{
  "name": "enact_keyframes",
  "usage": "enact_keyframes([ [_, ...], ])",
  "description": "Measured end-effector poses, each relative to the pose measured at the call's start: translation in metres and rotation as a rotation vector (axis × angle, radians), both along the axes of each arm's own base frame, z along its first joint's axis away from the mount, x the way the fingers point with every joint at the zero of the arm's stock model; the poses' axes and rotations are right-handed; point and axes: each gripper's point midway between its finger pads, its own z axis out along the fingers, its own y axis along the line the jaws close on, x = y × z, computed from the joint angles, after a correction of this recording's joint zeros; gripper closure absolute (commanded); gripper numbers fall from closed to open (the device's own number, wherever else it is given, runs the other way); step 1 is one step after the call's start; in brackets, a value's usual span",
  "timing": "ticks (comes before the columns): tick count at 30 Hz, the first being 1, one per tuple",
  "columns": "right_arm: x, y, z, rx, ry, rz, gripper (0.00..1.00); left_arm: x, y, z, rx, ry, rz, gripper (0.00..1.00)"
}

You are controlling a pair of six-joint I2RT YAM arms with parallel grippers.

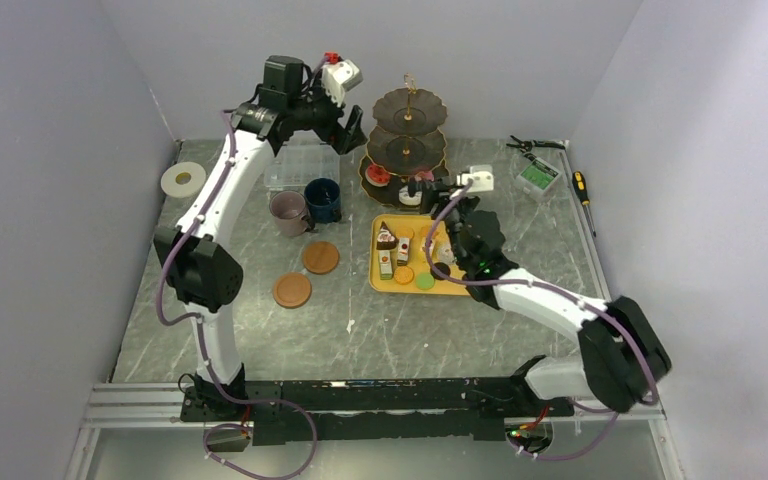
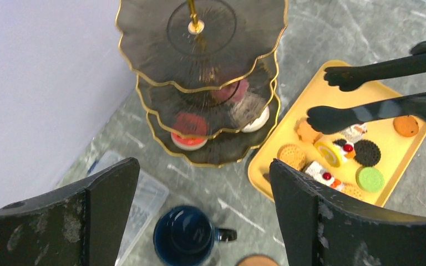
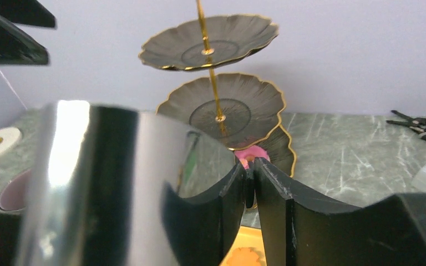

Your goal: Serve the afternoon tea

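Right gripper (image 1: 450, 196): jaws partway closed, seemingly clamped on the handles of black tongs (image 2: 383, 108). The grip itself is hidden behind a shiny blur in the wrist view. The tong tips are seen slightly parted with nothing between them, held over the back edge of the yellow tray (image 2: 391, 156) and near the front rim of the stand (image 2: 144, 33), not touching it. A pink donut (image 2: 188, 139) is noted on the bottom tier just beyond the tips, with other pieces beside it; the middle and top tiers are bare. Left gripper (image 2: 202, 177): jaws spread fully, nothing held, hung high beside the stand over the navy mug (image 2: 187, 235). Cake slices (image 2: 323, 173), a green macaron (image 2: 370, 179) and an orange macaron (image 2: 405, 126) are packed close on the tray. The mauve mug (image 1: 288, 212) and both coasters (image 1: 320, 257) are set apart on the table. Risks judged: the tall stand could be nudged or tipped if a tier rim is caught by the tongs. The donut could be dragged off on withdrawal. Two neighbours could be pinched together on the crowded tray, or a soft slice crushed. The tongs could slip in a loose hold. The arms, close together at the stand, could be brought into contact.
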Motion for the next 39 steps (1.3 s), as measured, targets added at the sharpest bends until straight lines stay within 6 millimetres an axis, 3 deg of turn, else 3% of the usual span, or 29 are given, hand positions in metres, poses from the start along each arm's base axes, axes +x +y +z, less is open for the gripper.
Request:
enact_keyframes([
  [6,-0.024,-0.027,0.02,0.042,-0.023,-0.025,0.37,0.015,-0.031,-0.001,-0.091,-0.055,-0.122,0.06],
  [12,-0.039,-0.039,0.026,0.057,-0.021,-0.029,0.39,0.027,-0.055,0.01,-0.186,-0.15,-0.24,0.06],
  [16,-0.044,-0.042,0.025,0.063,-0.009,-0.026,0.39,0.047,-0.073,0.015,-0.247,-0.206,-0.295,0.06],
  [26,-0.055,-0.045,0.02,0.067,0.02,-0.007,0.41,0.098,-0.102,-0.023,-0.343,-0.256,-0.338,0.08],
  [30,-0.058,-0.045,0.021,0.073,0.023,0.005,0.41,0.104,-0.106,-0.025,-0.377,-0.285,-0.344,0.09],
  [39,-0.061,-0.041,0.016,0.085,0.048,0.028,0.42,0.094,-0.121,0.008,-0.454,-0.398,-0.388,0.29],
])
